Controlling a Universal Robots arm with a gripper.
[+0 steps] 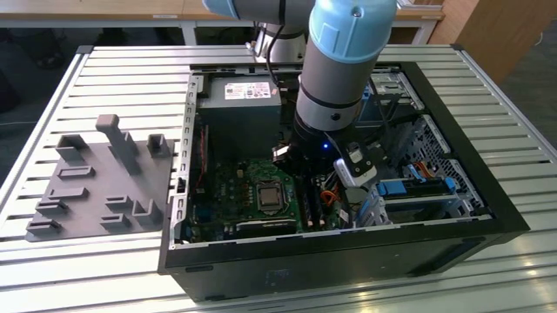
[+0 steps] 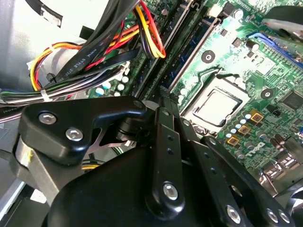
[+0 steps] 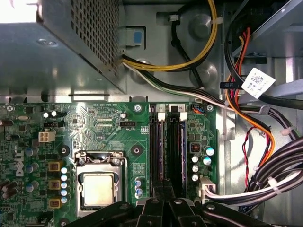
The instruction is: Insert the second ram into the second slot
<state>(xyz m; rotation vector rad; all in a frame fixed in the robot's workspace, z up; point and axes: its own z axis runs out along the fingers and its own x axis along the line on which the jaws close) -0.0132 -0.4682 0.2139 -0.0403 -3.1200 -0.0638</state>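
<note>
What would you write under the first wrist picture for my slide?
Tool low over the RAM slots beside the processor on the green motherboard.

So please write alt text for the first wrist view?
A green motherboard inside a computer case, seen from above, with black memory slots beside the metal processor socket. The gripper hangs over the slots, and cables run alongside.

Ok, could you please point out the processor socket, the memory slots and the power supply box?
Processor socket (image 3: 98, 188), first wrist view, on its metal cover.
Memory slots (image 3: 169, 146), first wrist view, between the long black slots.
Power supply box (image 1: 239, 104), exterior view, on its grey top face.
</note>
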